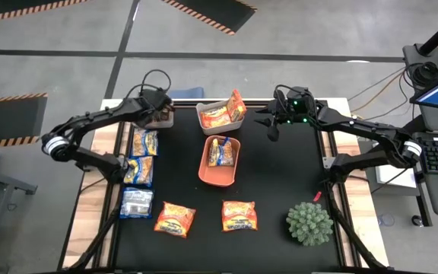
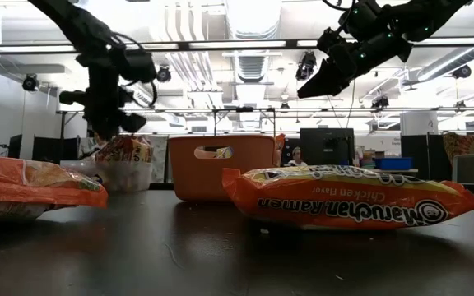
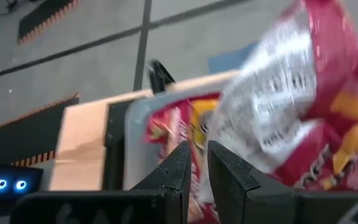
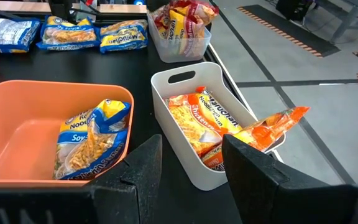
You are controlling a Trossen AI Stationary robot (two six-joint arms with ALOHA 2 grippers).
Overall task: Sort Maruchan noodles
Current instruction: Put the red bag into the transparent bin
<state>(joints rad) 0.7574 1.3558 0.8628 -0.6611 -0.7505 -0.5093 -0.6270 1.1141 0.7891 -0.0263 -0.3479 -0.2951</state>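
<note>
Low view: an orange-red crinkly plastic ramen packet printed "Maruchan Ramen" (image 2: 348,205) lies flat nearest the camera on the black surface (image 2: 220,255), with a second orange-red ramen packet (image 2: 31,193) apart from it on the left-arm side. From above, the pair (image 1: 239,215) (image 1: 175,219) share the near edge with a spiky green plant ball (image 1: 309,223) on the right-arm side.

Along the left-arm edge runs a row of three, one past the other: a pale silvery-blue ramen packet (image 1: 136,202) nearest, then two blue-and-yellow ramen packets (image 1: 138,170) (image 1: 144,142).

At mid-surface stands a plain orange rounded tray (image 1: 206,171) holding one blue-and-yellow soy-flavour packet (image 4: 92,137). Just beyond it, a white rectangular plastic bin (image 4: 179,124) carries a stack of orange-red packets (image 4: 204,121); one more orange packet (image 4: 272,127) leans tilted across its far rim.

Farthest back on the left-arm side, the left hand (image 1: 157,106) hangs over a pale translucent tub (image 3: 135,124) that already holds red-and-yellow packets. Its fingers (image 3: 179,165) are drawn narrow and pinch a red-and-white ramen packet (image 3: 291,93) by the edge, the packet tilting above the tub.

The right hand (image 1: 271,125) is raised off the surface just beside the white bin, on the right-arm side. Its fingers (image 4: 135,168) stand apart at a middling width, with nothing between them.
</note>
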